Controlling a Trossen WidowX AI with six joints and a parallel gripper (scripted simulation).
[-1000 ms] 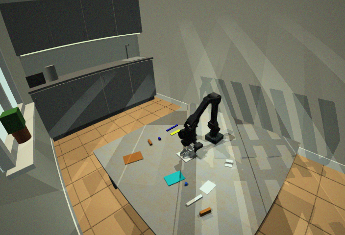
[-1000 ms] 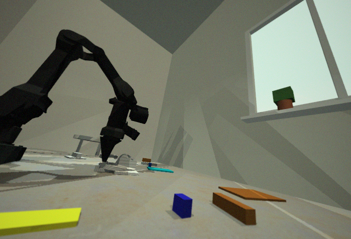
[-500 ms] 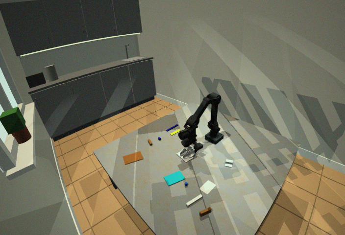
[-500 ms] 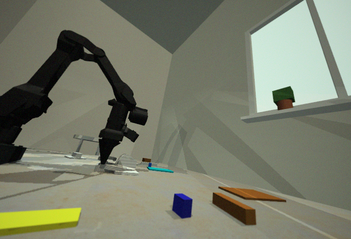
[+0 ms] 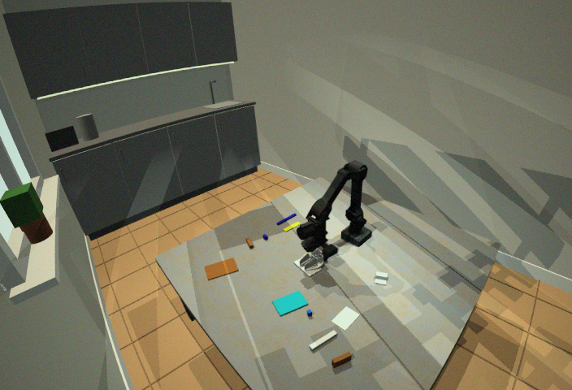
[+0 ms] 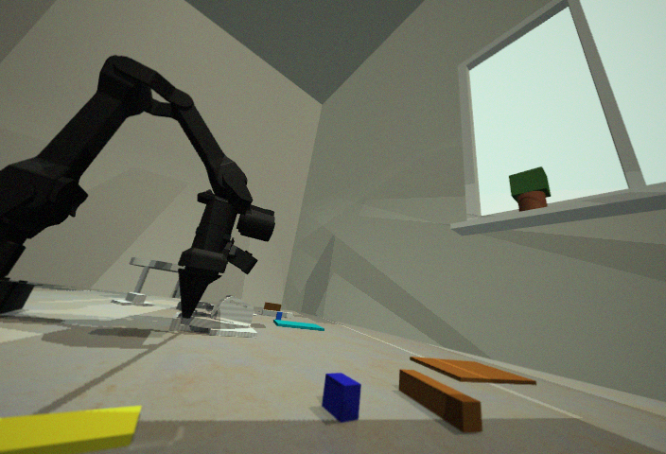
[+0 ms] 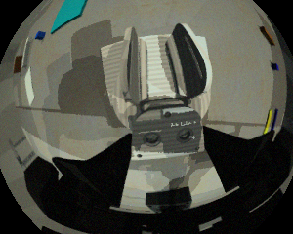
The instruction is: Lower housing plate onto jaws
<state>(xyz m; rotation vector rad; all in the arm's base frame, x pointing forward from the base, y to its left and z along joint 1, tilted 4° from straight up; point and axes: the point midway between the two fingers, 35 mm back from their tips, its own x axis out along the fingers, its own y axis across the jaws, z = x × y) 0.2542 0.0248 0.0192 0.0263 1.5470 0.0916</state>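
The grey housing plate (image 7: 168, 126), with two round holes, is between the fingertips of my gripper (image 7: 166, 133) (image 6: 185, 317), which is shut on it across its width. The plate is at the rear end of the two upright jaws, low over the pale base (image 7: 108, 56) (image 6: 237, 333). The left jaw (image 7: 131, 63) and the right jaw (image 7: 192, 63) stand apart with a gap between them. The jaw stubs and pins are hidden under the plate, so I cannot tell if it touches them or sits level.
A small white stand (image 5: 381, 278) (image 6: 154, 265) is to one side of the arm's base. A cyan tile (image 5: 290, 303) (image 7: 69, 14), a white tile (image 5: 345, 318) and an orange tile (image 5: 221, 269) lie farther out. Several small bars and blocks lie around.
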